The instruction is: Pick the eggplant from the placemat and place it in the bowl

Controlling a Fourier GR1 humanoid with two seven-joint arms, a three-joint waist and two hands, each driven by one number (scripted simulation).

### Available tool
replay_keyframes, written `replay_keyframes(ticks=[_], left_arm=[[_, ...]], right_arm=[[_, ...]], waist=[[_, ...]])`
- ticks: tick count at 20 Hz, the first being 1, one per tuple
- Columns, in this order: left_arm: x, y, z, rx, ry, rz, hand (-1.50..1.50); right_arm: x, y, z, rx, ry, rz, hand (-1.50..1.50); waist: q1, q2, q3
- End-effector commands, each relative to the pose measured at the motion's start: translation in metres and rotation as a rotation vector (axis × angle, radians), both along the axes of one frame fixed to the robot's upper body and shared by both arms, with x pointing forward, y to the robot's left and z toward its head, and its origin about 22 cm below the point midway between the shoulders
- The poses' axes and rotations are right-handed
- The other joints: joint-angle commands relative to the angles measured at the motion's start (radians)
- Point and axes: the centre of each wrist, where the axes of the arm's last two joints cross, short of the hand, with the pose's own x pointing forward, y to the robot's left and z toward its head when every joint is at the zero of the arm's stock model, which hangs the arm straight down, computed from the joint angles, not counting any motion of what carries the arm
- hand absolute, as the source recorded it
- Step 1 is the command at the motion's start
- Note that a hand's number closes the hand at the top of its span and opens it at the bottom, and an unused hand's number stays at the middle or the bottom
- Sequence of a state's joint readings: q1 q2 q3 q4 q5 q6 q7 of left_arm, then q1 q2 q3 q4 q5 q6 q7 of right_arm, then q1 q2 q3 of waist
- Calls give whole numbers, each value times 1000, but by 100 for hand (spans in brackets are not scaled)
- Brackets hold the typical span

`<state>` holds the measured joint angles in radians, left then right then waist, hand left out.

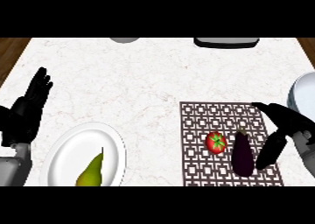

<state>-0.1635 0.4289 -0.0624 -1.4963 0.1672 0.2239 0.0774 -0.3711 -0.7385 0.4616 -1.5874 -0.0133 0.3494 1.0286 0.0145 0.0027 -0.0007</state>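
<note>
1. The eggplant lies on the placemat, stem end away from the robot, long axis running near to far. A tomato sits just beside it on its left, apparently not touching.
2. The right robot hand is released: fingers curved, spread above and right of the eggplant, one finger reaching down along its right flank. No grasp is made yet.
3. Step in hand, as judged: closing on the eggplant. Bring the palm over the middle of the body, set the thumb on one long side and the fingers on the other, and close across the short axis. Keep the fingers off the tomato.
4. The bowl stands at the right edge of the worktop, near the placemat and beyond the hand; the carry looks short.
5. The left robot hand rests open at the left edge, fingers up. A plate with a pear stands beside it.
</note>
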Motion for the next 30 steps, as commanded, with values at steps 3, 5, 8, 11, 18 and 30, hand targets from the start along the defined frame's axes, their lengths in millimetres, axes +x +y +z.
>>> replay_keyframes(ticks=[3, 5, 8, 11, 18, 30], left_arm=[[-5, -3, -6, -13, 3, 31, 0], [-4, 13, -10, -7, 13, 11, 0], [-2, -9, -7, 17, 0, 20, 0], [-19, 8, -9, -4, 7, 29, 0], [-6, -11, 6, 2, 12, 19, 0], [-9, 9, 0, 11, 6, 27, 0]], right_arm=[[1, 8, -17, -186, -4, 53, -150], [-4, 29, -10, -194, -47, 56, -150], [4, 43, -26, -205, -39, 62, -150], [-10, 11, -46, -167, -4, 43, -150], [-1, 41, -57, -168, 56, 8, -150], [6, 26, -100, -173, 58, -1, -150]], waist=[[-7, -2, 1], [-13, -3, 0], [-12, -3, 1], [-13, -4, 1], [-12, -3, 1], [-8, -1, 1]])
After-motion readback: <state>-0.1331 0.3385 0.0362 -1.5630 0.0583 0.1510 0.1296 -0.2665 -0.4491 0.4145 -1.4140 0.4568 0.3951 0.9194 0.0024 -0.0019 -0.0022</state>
